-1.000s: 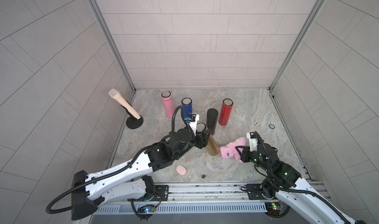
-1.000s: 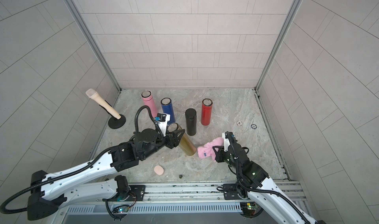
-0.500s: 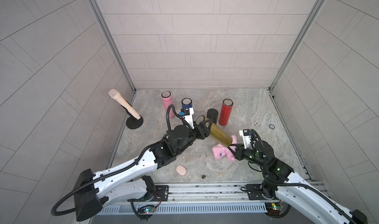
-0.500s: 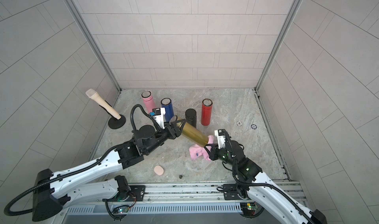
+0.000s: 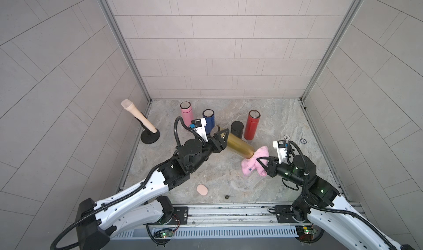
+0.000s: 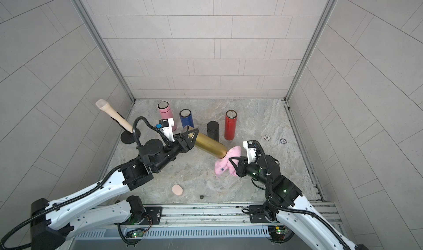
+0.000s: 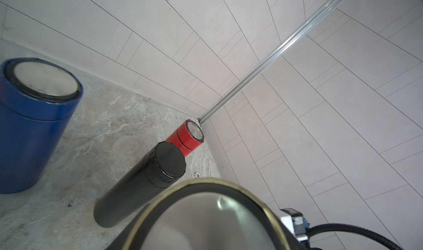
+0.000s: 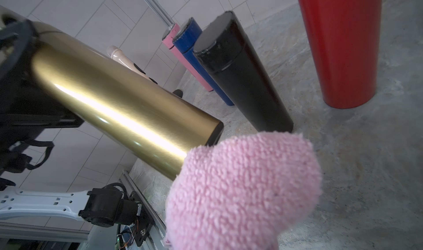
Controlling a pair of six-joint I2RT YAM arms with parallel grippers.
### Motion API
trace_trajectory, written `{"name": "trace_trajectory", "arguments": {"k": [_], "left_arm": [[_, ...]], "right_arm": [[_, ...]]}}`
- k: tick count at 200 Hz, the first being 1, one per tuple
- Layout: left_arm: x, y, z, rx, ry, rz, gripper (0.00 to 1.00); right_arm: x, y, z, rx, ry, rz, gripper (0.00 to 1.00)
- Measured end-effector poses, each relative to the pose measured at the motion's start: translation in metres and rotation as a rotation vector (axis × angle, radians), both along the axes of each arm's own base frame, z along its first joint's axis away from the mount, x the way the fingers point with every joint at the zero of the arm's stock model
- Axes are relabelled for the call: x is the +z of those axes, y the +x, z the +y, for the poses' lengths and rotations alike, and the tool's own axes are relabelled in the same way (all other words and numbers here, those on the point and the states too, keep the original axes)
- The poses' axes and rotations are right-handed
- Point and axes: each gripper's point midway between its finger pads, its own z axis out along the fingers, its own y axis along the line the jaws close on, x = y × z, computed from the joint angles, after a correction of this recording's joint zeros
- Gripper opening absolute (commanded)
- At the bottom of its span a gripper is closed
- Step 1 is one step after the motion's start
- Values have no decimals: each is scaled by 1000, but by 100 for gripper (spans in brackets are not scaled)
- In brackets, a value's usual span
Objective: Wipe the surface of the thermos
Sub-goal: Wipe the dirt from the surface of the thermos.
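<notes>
Gold thermos (image 5: 239, 146) hangs tilted above the stone floor (image 5: 229, 180), clamped near its lid end by the left gripper (image 5: 221, 141). The right gripper (image 5: 261, 166) pinches a pink cloth (image 5: 248, 168) that appears to touch only the thermos's lower end, so wiping looks barely begun; nearly the whole body seems left to rub.
</notes>
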Motion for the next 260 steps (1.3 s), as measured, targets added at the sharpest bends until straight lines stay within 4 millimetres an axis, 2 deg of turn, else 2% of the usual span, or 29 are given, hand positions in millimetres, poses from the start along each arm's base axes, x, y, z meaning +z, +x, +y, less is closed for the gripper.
{"name": "trace_trajectory", "arguments": {"k": [39, 59, 69, 92, 122, 155, 180, 204, 231, 260], "left_arm": [[-15, 0, 1, 0, 44, 29, 0], [-17, 0, -2, -16, 47, 35, 0], [-19, -1, -5, -27, 48, 38, 0], [-22, -3, -10, -52, 53, 47, 0], [-31, -1, -5, -41, 91, 68, 0], [-25, -8, 3, -48, 87, 62, 0], [-9, -14, 17, -41, 50, 34, 0], [10, -24, 25, -57, -10, 4, 0], [22, -28, 26, -77, -58, -11, 0], [13, -23, 15, -93, -51, 13, 0]], "right_arm": [[44, -3, 15, 74, 44, -61, 0], [49, -4, 33, 138, 40, -64, 0], [43, -3, 42, 164, 23, -50, 0], [15, 1, 58, 193, -49, 14, 0], [-13, 10, 54, 141, -125, 53, 0], [-24, 13, 38, 73, -177, 57, 0], [-32, 14, 23, 11, -208, 59, 0], [-52, 15, 9, -45, -255, 96, 0], [-65, 16, 10, -50, -276, 133, 0], [-59, 20, 24, -9, -246, 134, 0]]}}
